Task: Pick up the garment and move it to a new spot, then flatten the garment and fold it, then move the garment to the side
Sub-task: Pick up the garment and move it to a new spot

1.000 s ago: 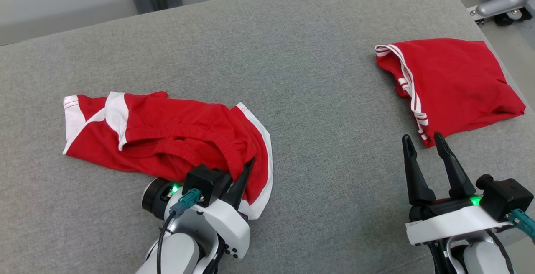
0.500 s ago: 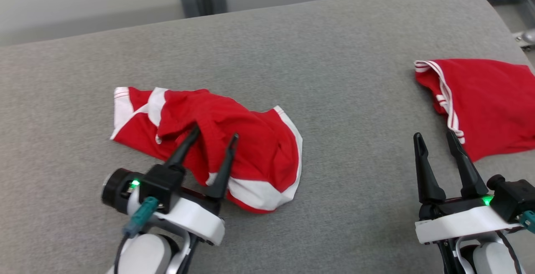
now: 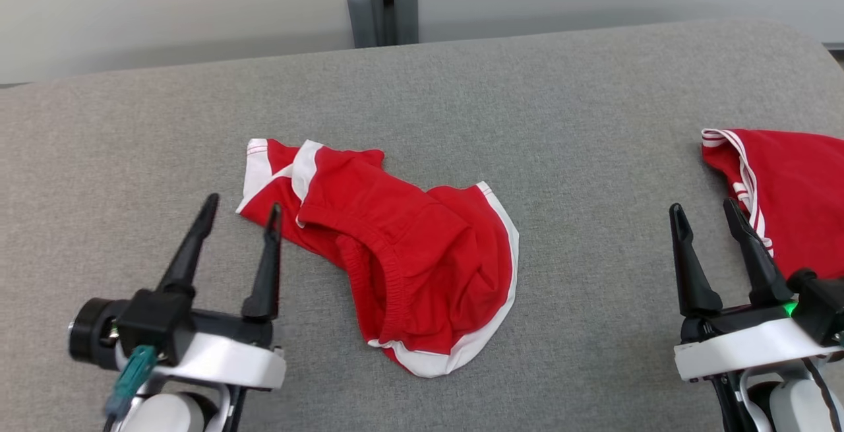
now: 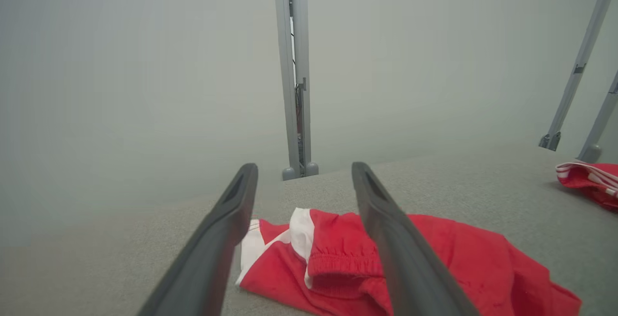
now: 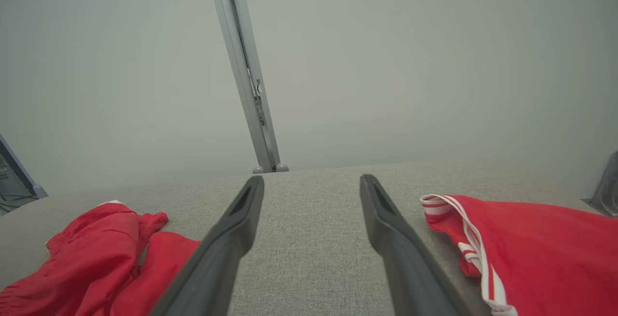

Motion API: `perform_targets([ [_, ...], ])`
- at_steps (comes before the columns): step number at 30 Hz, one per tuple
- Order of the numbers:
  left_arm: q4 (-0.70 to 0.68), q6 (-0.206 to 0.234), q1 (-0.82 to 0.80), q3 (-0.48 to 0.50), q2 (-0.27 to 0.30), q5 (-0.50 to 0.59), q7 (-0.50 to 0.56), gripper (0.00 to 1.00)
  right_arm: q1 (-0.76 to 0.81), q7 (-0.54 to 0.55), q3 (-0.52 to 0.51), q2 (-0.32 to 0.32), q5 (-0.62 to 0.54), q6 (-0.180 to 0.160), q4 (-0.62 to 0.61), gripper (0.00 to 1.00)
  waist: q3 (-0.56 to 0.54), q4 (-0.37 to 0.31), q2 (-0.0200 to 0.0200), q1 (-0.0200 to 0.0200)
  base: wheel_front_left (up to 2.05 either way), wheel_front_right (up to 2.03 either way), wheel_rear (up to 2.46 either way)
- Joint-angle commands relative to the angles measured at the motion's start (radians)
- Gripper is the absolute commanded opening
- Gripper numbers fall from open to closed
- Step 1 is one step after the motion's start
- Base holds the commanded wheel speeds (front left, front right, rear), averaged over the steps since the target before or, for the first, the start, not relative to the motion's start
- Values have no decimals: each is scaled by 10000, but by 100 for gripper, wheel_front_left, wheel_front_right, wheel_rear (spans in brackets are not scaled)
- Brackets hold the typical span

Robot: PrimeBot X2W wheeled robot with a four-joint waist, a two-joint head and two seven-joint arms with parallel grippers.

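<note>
The garment (image 3: 409, 254) is a pair of red shorts with white trim, lying crumpled on the grey padded table (image 3: 461, 102) near its middle; it also shows in the left wrist view (image 4: 434, 258) and the right wrist view (image 5: 91, 258). My left gripper (image 3: 242, 209) stands open just left of the shorts' leg end, with nothing between its fingers. My right gripper (image 3: 704, 210) is open too, well to the right of the shorts and empty.
A second red garment (image 3: 791, 188) with white stripes lies folded at the table's right edge, close to my right gripper; it shows in the right wrist view (image 5: 531, 243). A grey post (image 3: 382, 3) stands behind the far table edge.
My left gripper has let go of the shorts, opened and drawn back to their left. The shorts now lie slumped on the table. The head camera has turned, shifting the whole picture rightward.
</note>
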Motion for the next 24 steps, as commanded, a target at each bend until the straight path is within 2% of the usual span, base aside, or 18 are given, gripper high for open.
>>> perform_targets([
  [1,-196,152,159,149,95,48,-200,100,101,67,-85,-97,-82,2,-97,100,-118,77,0,0,0,0,0],
  [7,-818,500,835,676,319,82,-670,100,447,316,-230,-213,-195,2,-313,100,-497,253,0,0,0,0,0],
  [17,-614,413,1736,941,382,-183,-889,100,1175,703,-333,-184,-347,2,-596,100,-1093,421,0,0,0,0,0],
  [24,-303,410,1779,988,362,-271,-911,100,1446,851,-343,-104,-381,2,-780,100,-1213,355,0,0,0,0,0],
])
